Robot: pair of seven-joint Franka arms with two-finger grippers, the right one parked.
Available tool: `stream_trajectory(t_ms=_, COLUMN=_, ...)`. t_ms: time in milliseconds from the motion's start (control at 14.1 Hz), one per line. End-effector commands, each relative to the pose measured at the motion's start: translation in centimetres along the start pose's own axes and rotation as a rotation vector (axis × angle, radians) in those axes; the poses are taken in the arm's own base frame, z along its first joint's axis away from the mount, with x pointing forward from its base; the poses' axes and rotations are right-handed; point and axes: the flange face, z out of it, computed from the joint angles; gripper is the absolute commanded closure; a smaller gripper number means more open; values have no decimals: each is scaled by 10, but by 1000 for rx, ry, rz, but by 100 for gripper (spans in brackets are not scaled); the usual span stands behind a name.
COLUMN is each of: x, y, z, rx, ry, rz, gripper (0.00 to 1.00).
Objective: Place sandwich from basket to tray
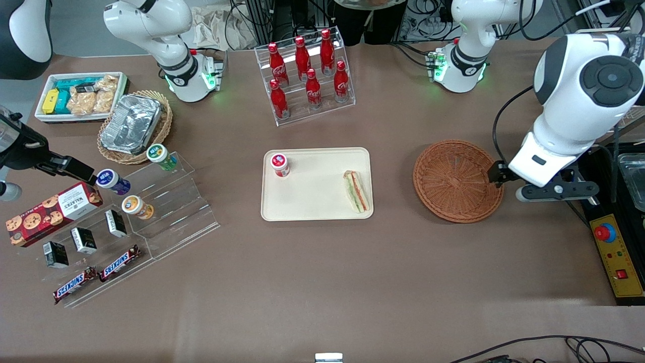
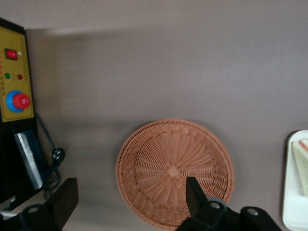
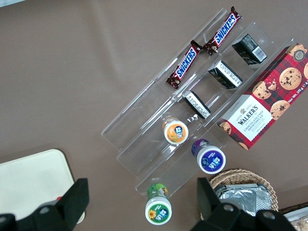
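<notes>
The sandwich (image 1: 357,191) lies on the cream tray (image 1: 317,201), at the tray's end nearest the basket; its edge also shows in the left wrist view (image 2: 301,163) on the tray (image 2: 291,202). The round reddish-brown wicker basket (image 1: 456,180) is empty and stands beside the tray, toward the working arm's end. My left gripper (image 1: 504,176) hangs above the basket's rim on the working arm's side. In the left wrist view the gripper (image 2: 129,202) is open and empty, its fingers (image 2: 195,197) wide apart over the basket (image 2: 173,168).
A small red-capped jar (image 1: 280,164) stands on the tray. A rack of cola bottles (image 1: 308,75) stands farther from the camera. A yellow control box (image 1: 617,262) lies at the working arm's end. Acrylic snack steps (image 1: 151,212), a foil-container basket (image 1: 133,126) and a white bin (image 1: 80,96) lie toward the parked arm's end.
</notes>
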Motion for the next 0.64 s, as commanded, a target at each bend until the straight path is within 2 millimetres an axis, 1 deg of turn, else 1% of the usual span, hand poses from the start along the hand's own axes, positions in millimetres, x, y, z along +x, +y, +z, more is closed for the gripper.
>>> stream_trajectory(t_ms=0, x=-7, y=-8, z=0, rx=13, ry=-34, rz=8, gripper=1)
stream_trajectory(t_ms=212, x=-11, y=-26, z=-2, rx=-3, ry=-67, rz=62, gripper=1)
stream_trajectory(t_ms=283, x=-15, y=-39, z=-9, rx=-34, ry=-74, rz=82, gripper=1)
stream_trajectory(t_ms=354, x=-17, y=-57, z=-13, rx=-71, ry=-77, rz=68, gripper=1)
stream_trajectory(t_ms=496, x=-26, y=-88, z=-26, rx=-130, ry=-80, rz=61, gripper=1)
stream_trajectory(t_ms=566, x=-28, y=-94, z=-30, rx=-135, ry=-81, rz=88, gripper=1)
